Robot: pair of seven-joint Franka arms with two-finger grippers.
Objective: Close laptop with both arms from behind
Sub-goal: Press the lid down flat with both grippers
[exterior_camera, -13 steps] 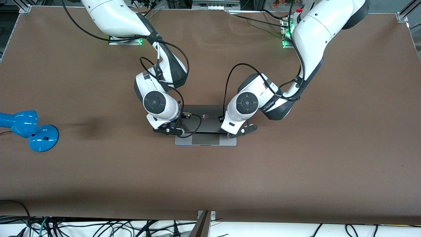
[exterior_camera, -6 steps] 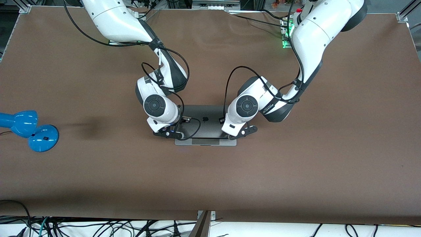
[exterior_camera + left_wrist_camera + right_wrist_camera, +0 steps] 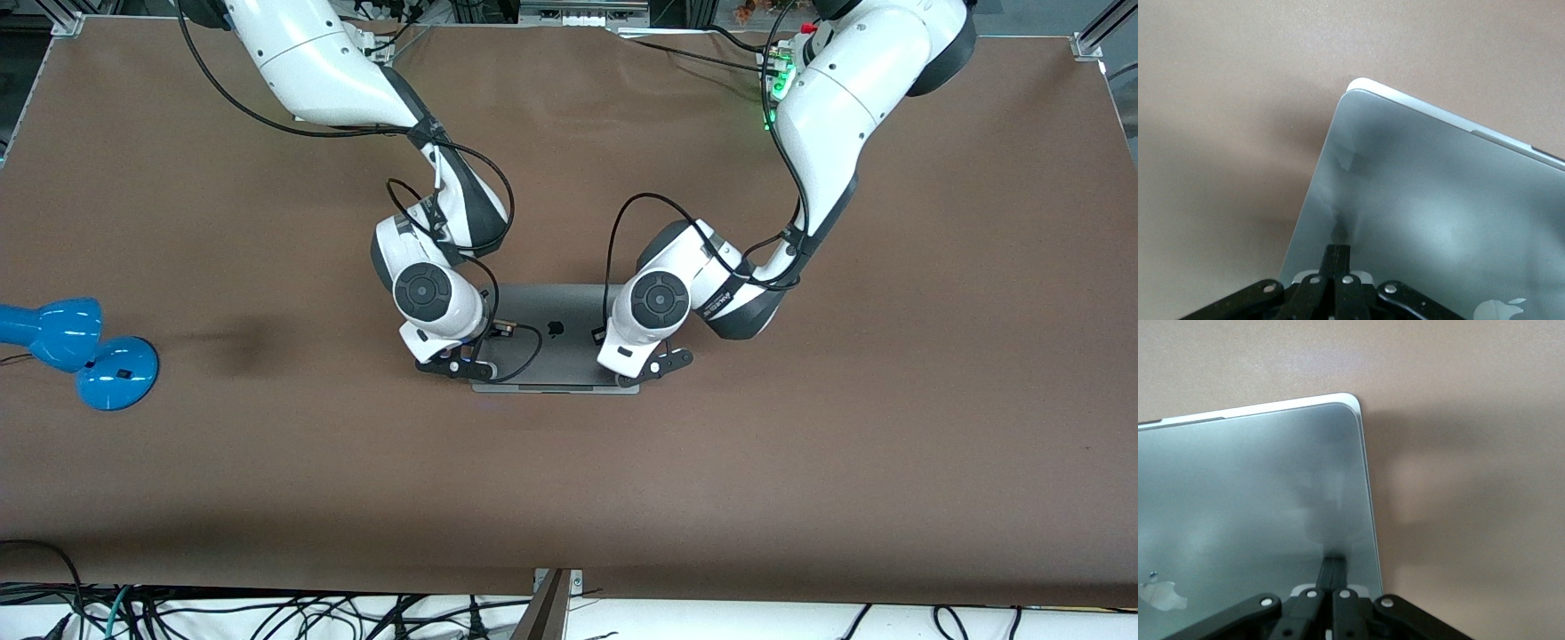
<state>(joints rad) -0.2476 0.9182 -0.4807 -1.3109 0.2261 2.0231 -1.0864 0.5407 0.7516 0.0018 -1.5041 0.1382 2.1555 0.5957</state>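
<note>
The silver-grey laptop [image 3: 569, 342] lies mid-table with its lid, dark apple logo up, folded down almost flat on the base. Only a thin strip of the base shows at the edge nearer the front camera. My left gripper [image 3: 642, 373] is shut, its fingertips pressing on the lid near the corner toward the left arm's end. In the left wrist view the gripper [image 3: 1339, 251] rests on the lid [image 3: 1438, 193]. My right gripper [image 3: 458, 366] is shut and presses the lid near the other corner. In the right wrist view the gripper [image 3: 1333, 561] touches the lid [image 3: 1238, 493].
A blue lamp [image 3: 76, 351] lies at the right arm's end of the brown table [image 3: 800, 462]. Black cables loop from both wrists over the laptop. More cables hang along the table's edge nearest the front camera.
The lid has come down from part open to almost flat, covering the trackpad strip. Both shut grippers have moved with it toward the front camera and lower.
</note>
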